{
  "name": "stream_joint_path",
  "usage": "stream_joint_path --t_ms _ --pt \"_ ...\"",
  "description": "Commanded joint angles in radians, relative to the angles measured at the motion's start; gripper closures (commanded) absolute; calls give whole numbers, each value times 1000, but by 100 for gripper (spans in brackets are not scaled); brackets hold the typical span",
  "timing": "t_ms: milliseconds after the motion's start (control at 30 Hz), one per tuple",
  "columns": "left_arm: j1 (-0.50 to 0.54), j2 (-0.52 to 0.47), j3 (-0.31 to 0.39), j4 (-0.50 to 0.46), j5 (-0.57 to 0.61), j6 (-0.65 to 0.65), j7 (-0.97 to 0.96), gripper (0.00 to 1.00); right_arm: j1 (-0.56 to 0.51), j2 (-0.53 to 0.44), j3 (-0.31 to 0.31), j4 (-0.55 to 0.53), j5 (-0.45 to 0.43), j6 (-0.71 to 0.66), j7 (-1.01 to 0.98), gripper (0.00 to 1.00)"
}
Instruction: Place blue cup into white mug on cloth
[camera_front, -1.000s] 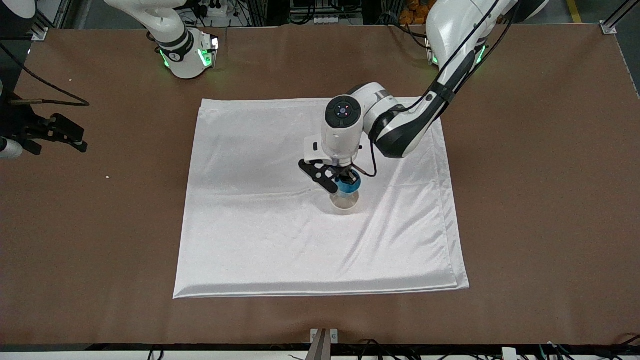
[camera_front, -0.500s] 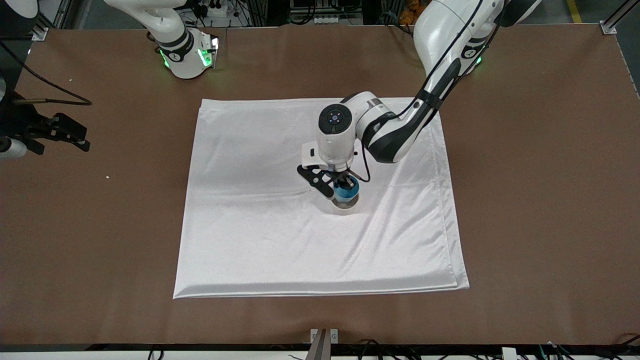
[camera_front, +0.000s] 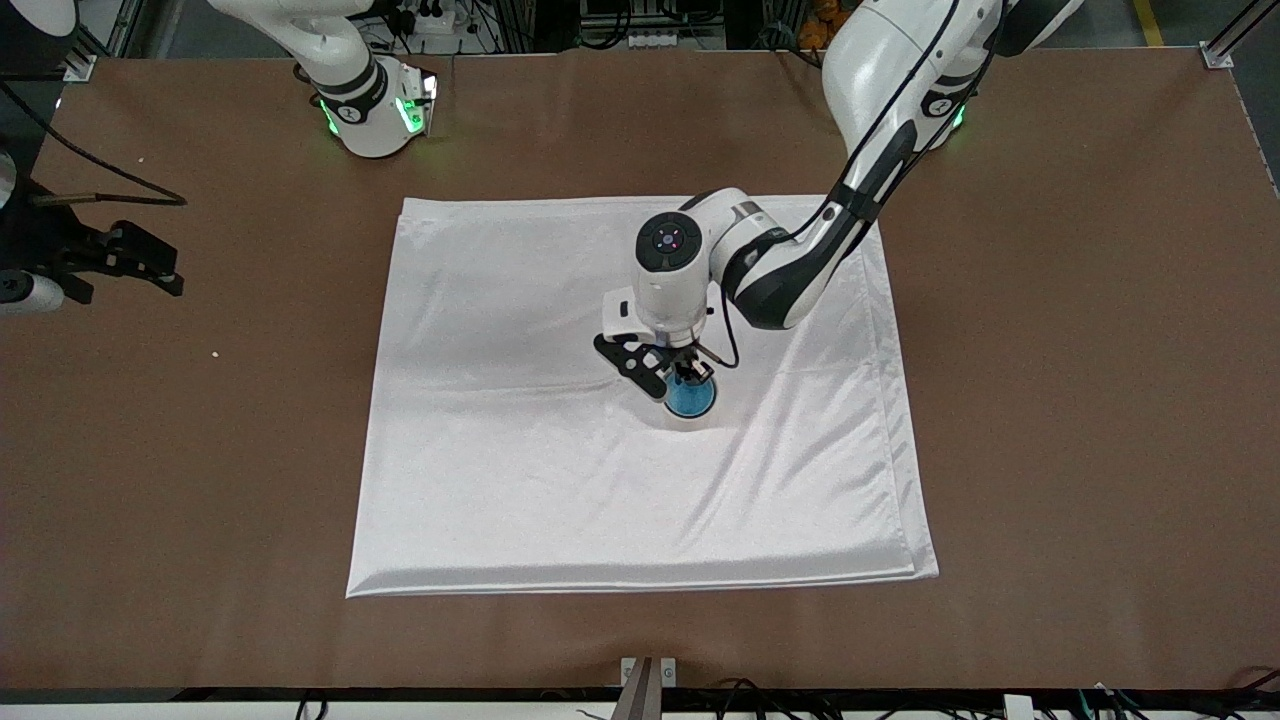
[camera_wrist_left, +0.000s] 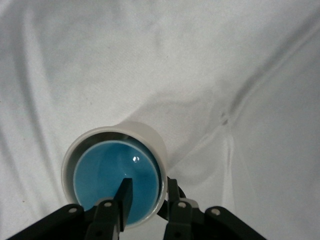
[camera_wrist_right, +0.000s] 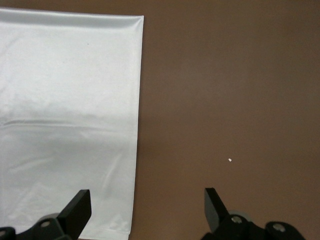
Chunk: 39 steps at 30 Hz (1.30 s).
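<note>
One cloth (camera_front: 560, 470), one white mug (camera_wrist_left: 145, 137) and one blue cup (camera_wrist_left: 107, 182) are on the brown table (camera_front: 1080, 400), with two arms above it.

The left gripper (camera_front: 683, 377) is low over the middle of the cloth, right at the rim of the mug. The mug stands upright on the cloth, and the blue cup sits inside it, its bright blue inside facing up and its rim ringed by the mug's pale rim. In the left wrist view one finger (camera_wrist_left: 125, 197) of this gripper reaches down inside the blue cup against its wall, and the other finger (camera_wrist_left: 172, 192) is outside the mug wall, so both walls lie between the two fingers. The fingers are opening and letting go of the cup. From the front view the cup (camera_front: 690, 399) shows just below the gripper, with the mug around it only a thin pale ring against the cloth.

The cloth is creased around the mug, with folds running off toward the left arm's end of the table.

The right gripper (camera_wrist_right: 147, 210) waits up in the air over bare table, off the edge of the cloth (camera_wrist_right: 65, 125) at the right arm's end. Its two fingers (camera_wrist_right: 80, 207) are spread wide apart and hold nothing. A small white speck (camera_wrist_right: 230, 160) lies on the table near it.
</note>
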<state>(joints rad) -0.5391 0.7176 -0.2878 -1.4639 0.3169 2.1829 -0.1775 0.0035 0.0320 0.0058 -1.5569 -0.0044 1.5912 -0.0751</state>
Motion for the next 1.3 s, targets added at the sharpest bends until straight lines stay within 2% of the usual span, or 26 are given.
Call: stream_joint_path --t_ms 0,367,700,867,1067,1267 --pt "2 -1 1 19 28 9 -2 0 -16 -24 8 -19 15 -25 -20 0" --pt "17 -87 1 11 16 -3 -8 0 -19 -23 5 -19 15 -25 -68 0" --pt "64 -268 -5 -13 2 -205 -13 0 -17 -23 5 -19 17 -25 -68 0" --pt "114 -372 -7 -21 -94 -299 -4 0 -17 -23 5 -19 17 -25 -66 0" --pt "146 -484 -7 -29 -137 -406 -25 0 -17 -23 5 -19 17 -25 -68 0" --pt "215 -651 -7 -134 -263 -433 -97 0 -16 -23 5 -19 17 -25 -66 0"
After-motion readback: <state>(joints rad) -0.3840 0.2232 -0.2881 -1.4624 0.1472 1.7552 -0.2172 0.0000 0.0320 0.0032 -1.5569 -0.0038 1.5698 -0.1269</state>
